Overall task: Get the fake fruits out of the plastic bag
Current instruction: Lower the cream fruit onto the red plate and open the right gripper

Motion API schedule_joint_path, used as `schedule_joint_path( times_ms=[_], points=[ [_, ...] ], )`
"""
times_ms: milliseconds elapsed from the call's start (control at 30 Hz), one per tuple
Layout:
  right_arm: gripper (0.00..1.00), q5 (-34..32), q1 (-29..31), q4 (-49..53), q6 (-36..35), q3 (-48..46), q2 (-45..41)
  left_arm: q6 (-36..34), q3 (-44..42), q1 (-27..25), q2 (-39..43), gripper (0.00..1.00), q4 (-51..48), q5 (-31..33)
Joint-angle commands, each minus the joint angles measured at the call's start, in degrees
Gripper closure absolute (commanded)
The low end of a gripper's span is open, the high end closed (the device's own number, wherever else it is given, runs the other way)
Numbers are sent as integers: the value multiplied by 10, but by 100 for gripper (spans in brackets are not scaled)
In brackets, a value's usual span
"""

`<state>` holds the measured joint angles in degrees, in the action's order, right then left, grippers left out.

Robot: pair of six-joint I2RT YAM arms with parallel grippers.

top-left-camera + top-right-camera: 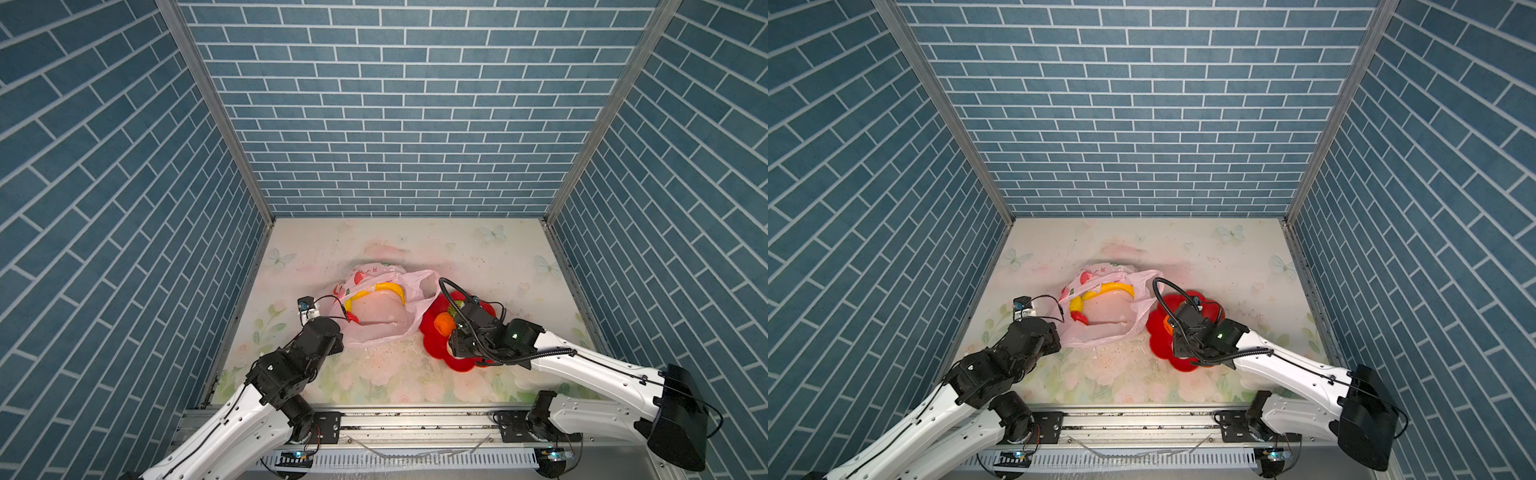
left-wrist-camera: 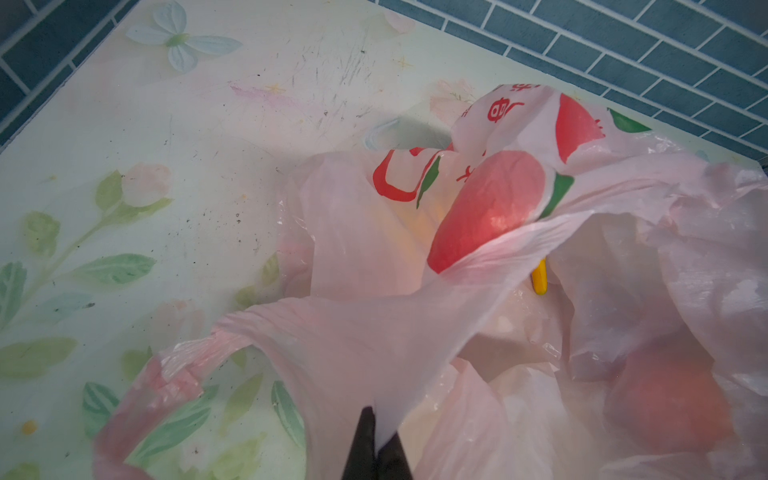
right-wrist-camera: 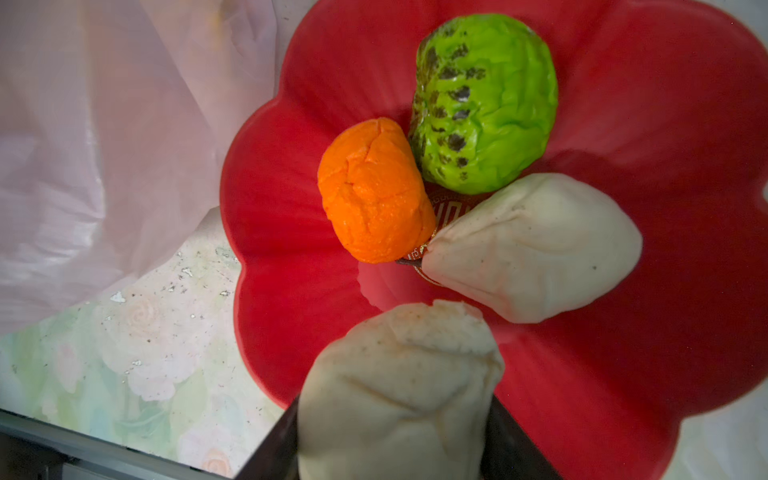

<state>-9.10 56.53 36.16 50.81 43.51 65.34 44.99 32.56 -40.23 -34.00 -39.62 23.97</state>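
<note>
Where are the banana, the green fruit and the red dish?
banana [image 1: 388, 286]: in a top view, middle of its yellow curve
green fruit [image 3: 486, 104]: right wrist view, centre of its wrinkled skin
red dish [image 3: 665, 124]: right wrist view, a bare petal

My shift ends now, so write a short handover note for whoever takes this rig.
Left gripper: shut on the plastic bag's rim.
Right gripper: shut on a cream fruit above the red dish.
Done: orange fruit, green fruit and a second cream fruit lie in the dish.
Left: set the held one down, then fetch the banana and red fruit visible in the bag; more may be hidden.
</note>
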Motion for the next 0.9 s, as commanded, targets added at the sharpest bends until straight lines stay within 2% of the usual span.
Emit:
schedule_joint_path(
  times_ms=[0, 533, 867],
  points=[
    [77, 1, 3, -18, 31, -14, 9, -3, 3, -2, 10, 100, -12, 6],
    [62, 5, 2, -47, 46, -45, 35, -1, -1, -2, 12, 100, -9, 1],
    [42, 6, 2, -57, 45, -44, 56, -2, -1, -2, 13, 100, -12, 2]
  ],
)
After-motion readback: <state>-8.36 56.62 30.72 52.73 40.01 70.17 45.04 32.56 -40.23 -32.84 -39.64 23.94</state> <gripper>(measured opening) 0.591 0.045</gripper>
